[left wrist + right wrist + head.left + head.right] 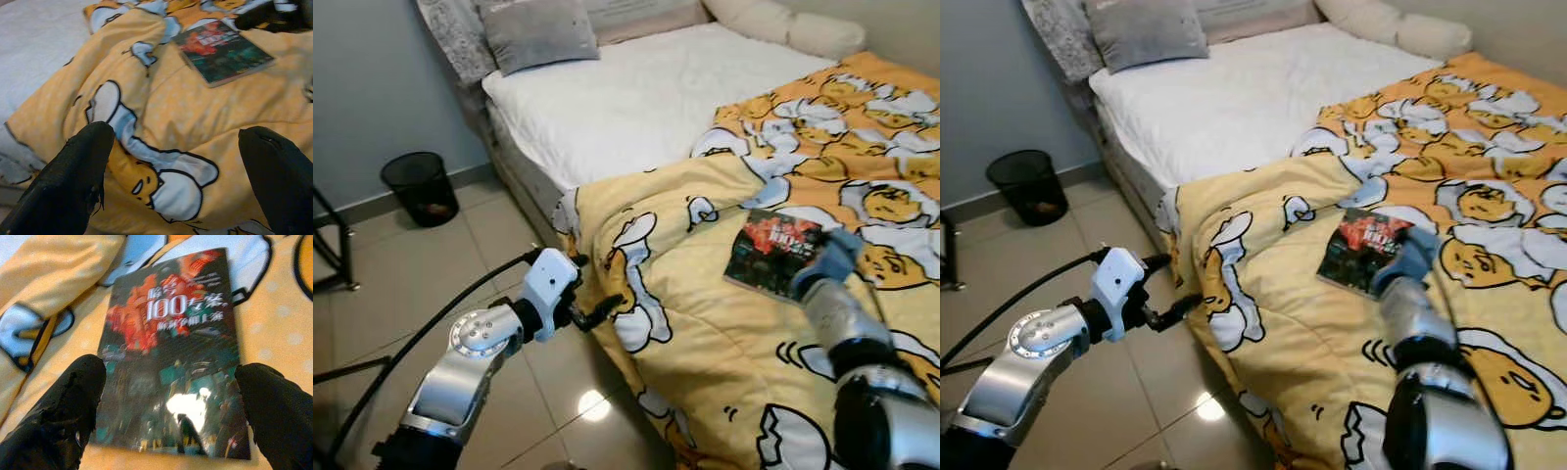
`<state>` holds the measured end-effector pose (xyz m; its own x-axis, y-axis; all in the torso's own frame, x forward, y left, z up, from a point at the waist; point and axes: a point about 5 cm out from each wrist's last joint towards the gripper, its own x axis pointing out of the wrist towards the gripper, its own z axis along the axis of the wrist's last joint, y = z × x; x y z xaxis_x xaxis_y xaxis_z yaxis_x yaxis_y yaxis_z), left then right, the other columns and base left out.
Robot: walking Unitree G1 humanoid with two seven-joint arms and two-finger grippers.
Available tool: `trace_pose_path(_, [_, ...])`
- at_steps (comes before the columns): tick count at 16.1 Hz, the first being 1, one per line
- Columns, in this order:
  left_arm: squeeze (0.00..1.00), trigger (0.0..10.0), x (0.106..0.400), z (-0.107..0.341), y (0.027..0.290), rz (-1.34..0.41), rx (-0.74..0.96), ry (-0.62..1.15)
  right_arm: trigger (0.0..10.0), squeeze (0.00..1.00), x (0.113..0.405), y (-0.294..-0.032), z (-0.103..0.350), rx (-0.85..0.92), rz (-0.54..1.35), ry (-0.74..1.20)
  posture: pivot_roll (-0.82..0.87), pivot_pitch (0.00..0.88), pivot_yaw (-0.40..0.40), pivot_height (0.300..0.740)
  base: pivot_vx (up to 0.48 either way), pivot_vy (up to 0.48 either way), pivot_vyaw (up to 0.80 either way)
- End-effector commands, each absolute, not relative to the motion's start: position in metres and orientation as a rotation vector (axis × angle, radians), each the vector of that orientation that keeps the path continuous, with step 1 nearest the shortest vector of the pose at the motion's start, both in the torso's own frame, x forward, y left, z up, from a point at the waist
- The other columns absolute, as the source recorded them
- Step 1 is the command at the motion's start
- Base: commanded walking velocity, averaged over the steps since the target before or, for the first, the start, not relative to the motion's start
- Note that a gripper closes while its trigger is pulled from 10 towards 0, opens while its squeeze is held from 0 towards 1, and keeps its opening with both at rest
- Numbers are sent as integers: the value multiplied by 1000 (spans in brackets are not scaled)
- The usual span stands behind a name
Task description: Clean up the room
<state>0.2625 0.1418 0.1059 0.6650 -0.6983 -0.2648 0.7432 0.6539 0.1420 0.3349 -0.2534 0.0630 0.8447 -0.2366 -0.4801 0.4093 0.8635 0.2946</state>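
A dark book (770, 251) with a red cover picture lies flat on the yellow cartoon-print duvet (705, 323) on the bed. My right gripper (171, 406) is open right over the book (171, 362), one finger (63, 406) near each side edge of it. My left gripper (181, 181) is also open, held at the bed's left side beside the hanging duvet edge (146, 122), with nothing between its fingers (73, 181). The book (222, 49) lies farther along the duvet from it.
The bare white mattress (636, 98) and grey pillow (538, 34) lie at the head of the bed. A black mesh bin (421, 186) stands by the blue wall. A dark metal frame (333, 245) stands on the tiled floor (431, 274) at left.
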Motion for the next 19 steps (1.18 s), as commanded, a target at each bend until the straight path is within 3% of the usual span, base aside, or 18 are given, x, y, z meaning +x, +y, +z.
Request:
trace_pose_path(1, [635,10000,262,112,139,-859,254,182,10000,0,337,-256,67,436,-367,427,85,0,48,740,0,0,0])
trace_pose_path(5, [631,10000,253,119,138,-941,282,203,10000,0,333,-264,60,531,-411,432,133,0,55,740,0,0,0])
trace_pose_path(19, [635,10000,240,134,130,-1016,281,233,10000,0,303,-293,36,533,-560,498,175,59,138,740,0,0,0])
